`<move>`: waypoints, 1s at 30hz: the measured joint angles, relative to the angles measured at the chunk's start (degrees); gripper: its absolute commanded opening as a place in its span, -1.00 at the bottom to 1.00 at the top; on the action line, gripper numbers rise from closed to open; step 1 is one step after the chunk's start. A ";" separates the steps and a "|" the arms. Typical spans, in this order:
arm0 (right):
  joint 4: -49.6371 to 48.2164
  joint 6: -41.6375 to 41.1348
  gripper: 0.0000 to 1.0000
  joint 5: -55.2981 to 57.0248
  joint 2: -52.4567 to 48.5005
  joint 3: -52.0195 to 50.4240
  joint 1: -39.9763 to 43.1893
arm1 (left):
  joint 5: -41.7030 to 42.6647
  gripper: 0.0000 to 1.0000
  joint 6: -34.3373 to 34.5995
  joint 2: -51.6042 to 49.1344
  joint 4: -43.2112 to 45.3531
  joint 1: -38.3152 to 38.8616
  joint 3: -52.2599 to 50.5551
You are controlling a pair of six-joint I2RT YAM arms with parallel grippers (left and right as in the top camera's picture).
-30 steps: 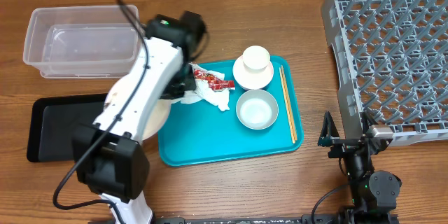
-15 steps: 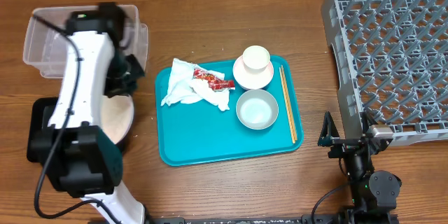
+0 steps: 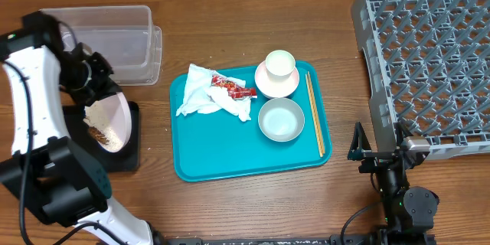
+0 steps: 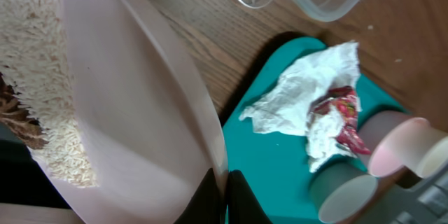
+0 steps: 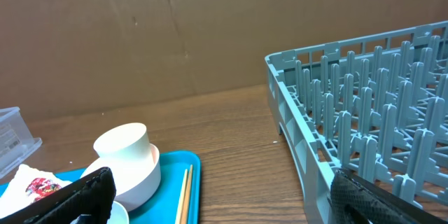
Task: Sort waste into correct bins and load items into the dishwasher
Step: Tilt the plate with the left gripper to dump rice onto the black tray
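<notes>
Nearest me, the right claw [image 3: 378, 153] hovers spread wide above the table. The left claw [image 3: 93, 76], clamped on the large plate [image 3: 107, 119], has swung it left and tilted it over the black tray [image 3: 132, 139]. Rice [image 4: 35, 77] and brown scrap [image 4: 17, 122] sit at its low edge, probably about to tip out. The napkin [image 3: 200, 96] and wrapper [image 3: 233, 88] wait on the teal tray [image 3: 230, 161].
</notes>
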State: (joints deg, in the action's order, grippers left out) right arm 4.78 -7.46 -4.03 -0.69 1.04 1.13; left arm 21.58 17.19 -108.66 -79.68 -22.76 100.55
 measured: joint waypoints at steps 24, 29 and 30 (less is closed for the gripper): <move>0.02 0.04 1.00 0.00 0.00 0.00 0.00 | 33.22 -0.92 -21.92 0.07 -8.41 -21.00 0.00; 0.07 0.02 1.00 0.00 0.00 0.00 0.00 | 37.18 -0.92 -24.26 0.15 -9.27 -24.57 0.00; 0.02 0.04 1.00 0.00 0.00 0.00 0.00 | 37.51 -0.92 -24.52 0.15 -9.29 -25.16 0.00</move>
State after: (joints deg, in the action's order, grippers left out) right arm 4.80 -7.42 -4.03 -0.69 1.04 1.13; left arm 59.09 -7.33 -108.51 -88.97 -47.92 100.55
